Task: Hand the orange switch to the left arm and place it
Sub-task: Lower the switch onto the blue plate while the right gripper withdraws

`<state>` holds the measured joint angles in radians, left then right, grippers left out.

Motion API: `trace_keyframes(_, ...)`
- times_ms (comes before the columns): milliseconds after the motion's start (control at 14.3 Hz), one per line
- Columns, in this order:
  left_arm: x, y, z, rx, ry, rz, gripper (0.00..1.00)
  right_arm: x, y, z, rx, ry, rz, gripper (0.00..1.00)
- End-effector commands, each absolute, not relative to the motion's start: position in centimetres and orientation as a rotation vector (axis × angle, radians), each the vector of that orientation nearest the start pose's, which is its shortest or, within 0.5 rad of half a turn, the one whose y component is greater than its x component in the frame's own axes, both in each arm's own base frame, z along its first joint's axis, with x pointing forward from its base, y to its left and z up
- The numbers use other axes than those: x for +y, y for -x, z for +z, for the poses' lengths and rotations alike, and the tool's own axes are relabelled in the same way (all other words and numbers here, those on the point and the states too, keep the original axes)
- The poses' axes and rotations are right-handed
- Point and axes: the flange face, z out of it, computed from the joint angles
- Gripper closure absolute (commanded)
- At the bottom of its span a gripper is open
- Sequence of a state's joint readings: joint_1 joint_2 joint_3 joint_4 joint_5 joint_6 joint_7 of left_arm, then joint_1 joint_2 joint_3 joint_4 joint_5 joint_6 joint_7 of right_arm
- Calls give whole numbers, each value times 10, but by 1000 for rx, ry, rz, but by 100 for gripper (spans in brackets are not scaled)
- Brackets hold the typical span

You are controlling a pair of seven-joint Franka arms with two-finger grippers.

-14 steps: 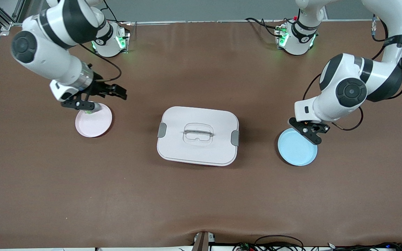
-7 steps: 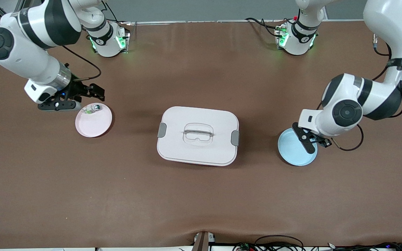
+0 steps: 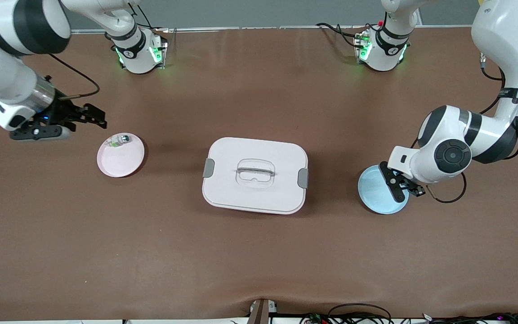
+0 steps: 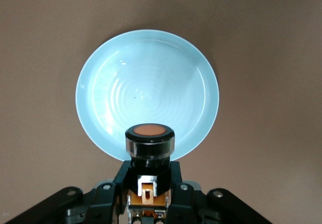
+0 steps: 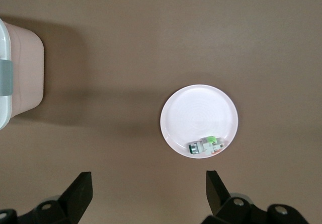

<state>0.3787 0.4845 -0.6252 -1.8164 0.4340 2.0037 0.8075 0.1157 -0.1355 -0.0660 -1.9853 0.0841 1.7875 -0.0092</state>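
Note:
The orange switch, a black cylinder with a round orange cap, sits clamped in my left gripper, which is shut on it. It hangs just over the rim of the blue plate, cap tilted up. In the front view the left gripper is over the blue plate, on its side toward the left arm's end, and hides the switch. My right gripper is open and empty in the air, off the pink plate toward the right arm's end. The white box stands mid-table between the plates.
A small silver-and-green part lies on the pink plate near its rim. In the right wrist view, a corner of the box shows, and the right gripper hangs over bare brown table.
The right arm has drawn away from the pink plate toward its end of the table, uncovering the silver-and-green part. The left gripper has sunk closer over the blue plate, still holding the switch.

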Motion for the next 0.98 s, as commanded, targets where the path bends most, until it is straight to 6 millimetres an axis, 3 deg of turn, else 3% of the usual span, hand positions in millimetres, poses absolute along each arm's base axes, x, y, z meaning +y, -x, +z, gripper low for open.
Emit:
trace_keyframes(0,-96,-619,284,1897,2453,258,100,18,-525,562,-68,3085,81,0)
trace_keyframes(209,-97,-619,260,1938,2439,256,100,-2,-535,608,-21,3104,61,0)
trace_keyframes(418,-98,-621,240,1966,2421,244,100,-20,-545,629,27,3104,39,0)
trace_keyframes(697,-101,-620,229,1988,2401,251,100,-31,-545,631,62,3098,30,0)
trace_keyframes(906,-102,-623,219,2016,2342,234,100,-25,-550,623,48,3090,54,0)
